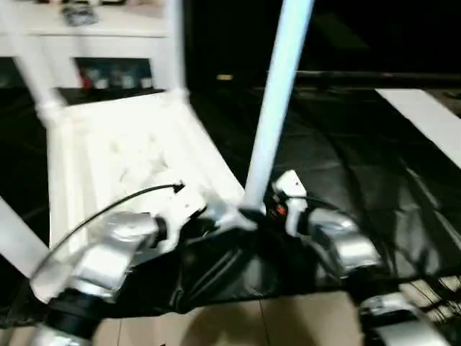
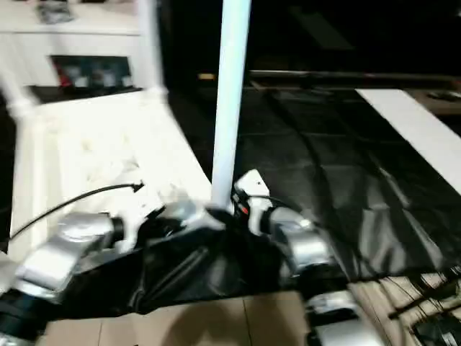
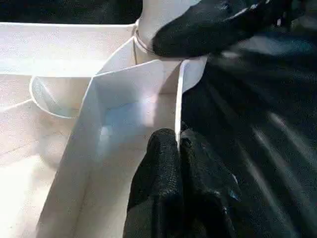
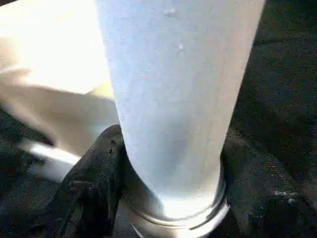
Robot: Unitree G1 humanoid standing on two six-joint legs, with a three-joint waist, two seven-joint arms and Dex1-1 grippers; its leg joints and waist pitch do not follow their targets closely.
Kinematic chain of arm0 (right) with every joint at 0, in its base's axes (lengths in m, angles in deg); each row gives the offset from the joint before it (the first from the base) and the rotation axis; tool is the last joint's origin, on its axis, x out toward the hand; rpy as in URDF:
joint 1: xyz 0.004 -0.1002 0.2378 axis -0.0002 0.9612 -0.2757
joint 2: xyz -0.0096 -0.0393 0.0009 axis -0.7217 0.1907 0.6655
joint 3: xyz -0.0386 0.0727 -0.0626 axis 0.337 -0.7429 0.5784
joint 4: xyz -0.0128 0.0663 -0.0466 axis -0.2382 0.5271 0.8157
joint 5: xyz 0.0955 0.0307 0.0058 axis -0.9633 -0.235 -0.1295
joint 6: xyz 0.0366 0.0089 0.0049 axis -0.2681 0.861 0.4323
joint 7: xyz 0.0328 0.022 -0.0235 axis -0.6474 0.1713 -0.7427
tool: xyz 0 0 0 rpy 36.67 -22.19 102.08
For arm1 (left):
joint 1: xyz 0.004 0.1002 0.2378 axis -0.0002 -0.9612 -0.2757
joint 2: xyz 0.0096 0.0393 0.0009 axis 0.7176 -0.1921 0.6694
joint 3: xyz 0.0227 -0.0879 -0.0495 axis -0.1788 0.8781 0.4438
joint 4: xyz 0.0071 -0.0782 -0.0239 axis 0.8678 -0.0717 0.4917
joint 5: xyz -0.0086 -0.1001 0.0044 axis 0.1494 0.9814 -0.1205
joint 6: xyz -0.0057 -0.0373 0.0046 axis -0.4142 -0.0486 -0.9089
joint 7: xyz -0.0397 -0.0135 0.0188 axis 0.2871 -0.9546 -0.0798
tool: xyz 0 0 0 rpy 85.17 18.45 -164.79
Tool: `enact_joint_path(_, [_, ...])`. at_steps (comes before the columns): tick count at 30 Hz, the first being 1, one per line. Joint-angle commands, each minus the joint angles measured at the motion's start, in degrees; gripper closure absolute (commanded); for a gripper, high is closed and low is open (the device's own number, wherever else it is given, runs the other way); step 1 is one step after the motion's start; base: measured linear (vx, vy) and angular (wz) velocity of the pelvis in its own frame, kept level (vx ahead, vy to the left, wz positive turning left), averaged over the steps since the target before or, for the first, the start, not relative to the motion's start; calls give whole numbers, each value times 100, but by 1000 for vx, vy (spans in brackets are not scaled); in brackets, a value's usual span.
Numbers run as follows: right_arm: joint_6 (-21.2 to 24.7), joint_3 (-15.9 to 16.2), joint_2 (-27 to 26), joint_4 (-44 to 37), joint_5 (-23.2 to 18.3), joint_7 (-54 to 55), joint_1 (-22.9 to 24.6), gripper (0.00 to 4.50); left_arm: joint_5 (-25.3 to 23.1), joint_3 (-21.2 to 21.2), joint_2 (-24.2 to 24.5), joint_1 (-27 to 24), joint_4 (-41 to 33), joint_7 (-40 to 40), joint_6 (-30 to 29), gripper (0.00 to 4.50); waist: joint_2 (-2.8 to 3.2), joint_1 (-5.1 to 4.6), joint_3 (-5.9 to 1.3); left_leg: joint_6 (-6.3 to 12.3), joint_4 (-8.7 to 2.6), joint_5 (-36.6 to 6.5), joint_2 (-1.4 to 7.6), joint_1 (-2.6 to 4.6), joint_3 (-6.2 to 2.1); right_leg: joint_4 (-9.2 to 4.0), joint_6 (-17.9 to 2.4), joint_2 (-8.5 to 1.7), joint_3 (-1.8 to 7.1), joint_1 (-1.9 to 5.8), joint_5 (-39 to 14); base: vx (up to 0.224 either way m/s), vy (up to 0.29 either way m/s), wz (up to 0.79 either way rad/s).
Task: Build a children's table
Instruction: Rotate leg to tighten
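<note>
The children's table top (image 1: 122,158) lies upside down on the black cover, ribbed side up. A white leg (image 1: 277,101) stands upright in its near right corner socket. My right gripper (image 1: 258,211) is shut around the base of that leg, and in the right wrist view its black fingers (image 4: 94,183) hug the leg (image 4: 173,99) on both sides. My left gripper (image 3: 176,144) is shut on the thin rim wall (image 3: 178,99) of the top, right beside that corner. Other legs rise at the back left (image 1: 32,65), the back right (image 1: 173,43) and the near left (image 1: 14,238).
The black-covered table (image 1: 360,144) stretches away to the right, with a white strip (image 1: 425,115) lying on it at the far right. Behind the work stands a white cabinet (image 1: 94,32). Tiled floor (image 1: 238,324) shows below the near table edge. A black cable (image 1: 108,205) arcs over my left forearm.
</note>
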Motion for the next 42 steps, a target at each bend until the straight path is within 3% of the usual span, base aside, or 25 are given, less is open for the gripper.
enact_joint_path(1, [7,524,-787,296,140,321,-108,194,-48,-169,-461,270,-158,-527,33,450,72,-23,-269,-119,-487,-2102,112,-56,-77,-693,-463,-376,289,161,-3138,0,0,0])
enact_joint_path(4, [-47,502,-876,322,96,327,-149,194,-71,-190,-510,256,-174,-578,34,450,91,-32,-292,-34,-483,-2050,118,-36,-61,-698,-500,-372,305,156,-2886,0,0,0])
enact_joint_path(5, [-103,477,-914,325,48,283,-170,138,-121,-236,-496,242,-176,-586,57,450,57,-39,-308,13,-495,-1898,130,-59,-52,-661,-588,-355,316,180,-2551,0,0,0])
enact_joint_path(8, [94,336,-837,101,-255,-211,-137,124,-140,-273,-437,216,-184,-531,114,450,66,-32,-314,92,-506,-1664,149,-71,-27,-589,-798,-336,347,198,-1935,0,0,0])
enact_joint_path(10, [54,397,-679,-5,-177,-375,-93,92,-136,-261,-384,207,-191,-484,125,450,93,-15,-331,111,-489,-1504,149,-70,-7,-557,-907,-335,362,205,-1628,0,0,0])
enact_joint_path(11, [0,453,-575,-33,-93,-408,-74,86,-147,-253,-369,208,-174,-487,135,450,78,-12,-340,134,-473,-1374,148,-70,11,-540,-988,-334,370,208,-1411,0,0,0])
enact_joint_path(14, [-187,588,-145,-136,43,-616,5,76,-177,-247,-320,205,-128,-445,179,450,114,1,-370,217,-435,-869,134,-115,23,-455,-1169,-314,360,270,-692,0,0,0])
enact_joint_path(15, [-188,569,-87,-155,28,-657,12,76,-179,-249,-315,208,-122,-440,182,450,114,1,-370,217,-435,-869,134,-115,23,-455,-1169,-314,360,270,-692,0,0,0])
enact_joint_path(16, [-179,408,328,-295,-88,-970,66,76,-194,-260,-282,231,-78,-403,204,450,110,25,-379,283,-414,-868,142,-85,40,-450,-1230,-309,360,266,-583,0,0,0])
enact_joint_path(18, [-164,353,430,-330,-120,-1052,76,76,-199,-262,-273,239,-64,-397,214,450,105,74,-397,361,-395,-724,150,-91,52,-427,-1270,-312,365,277,-381,0,0,0])
enact_joint_path(19, [-98,138,831,-426,-246,-1319,98,76,-214,-232,-267,291,5,-433,241,450,102,97,-398,412,-386,-620,146,-102,57,-420,-1293,-302,362,282,-237,0,0,0])
enact_joint_path(24, [11,-267,1605,-600,-549,-1966,158,76,-232,-213,-212,330,66,-432,276,450,74,157,-401,498,-356,-651,141,-127,68,-404,-1364,-312,360,300,-147,0,0,0])
enact_joint_path(26, [185,-253,1889,-742,-666,-2336,240,76,-222,-213,-180,297,36,-419,273,450,89,157,-376,486,-359,-923,128,-122,78,-492,-1236,-311,345,286,-765,0,0,0])
enact_joint_path(28, [367,-151,2080,-1001,-771,-2727,391,76,-216,-231,-146,265,27,-405,291,450,66,159,-375,496,-356,-931,125,-133,77,-498,-1185,-309,346,294,-859,0,0,0])
enact_joint_path(30, [539,-4,2235,-1264,-815,-3033,553,76,-235,-248,-123,246,47,-439,367,450,101,157,-383,527,-353,-927,134,-134,65,-507,-1164,-301,336,284,-851,0,0,0])
enact_joint_path(32, [630,106,2288,-1424,-848,-3183,648,76,-222,-194,-163,238,50,-540,440,450,105,153,-388,545,-346,-887,131,-144,62,-494,-1198,-295,332,285,-790,0,0,0])
enact_joint_path(34, [704,215,2253,-1560,-874,-3296,703,67,-18,-53,-255,207,-79,-526,362,406,106,153,-390,554,-338,-849,131,-154,62,-491,-1234,-299,327,287,-765,0,0,0])
enact_joint_path(38, [834,399,2125,-1678,-895,-3417,679,67,446,249,-402,88,-550,-460,94,372,103,182,-396,577,-334,-725,152,-152,58,-466,-1361,-316,328,281,-644,0,0,0])
enact_joint_path(41, [842,501,1969,-1559,-849,-3429,505,67,751,413,-409,-148,-1043,-370,-21,354,121,176,-388,577,-336,-731,158,-157,59,-448,-1445,-316,329,276,-578,0,0,0])
enact_joint_path(42, [843,535,1935,-1540,-832,-3438,466,67,809,454,-406,-221,-1169,-371,-66,352,170,161,-376,559,-345,-785,155,-160,56,-457,-1427,-307,327,273,-634,0,0,0])
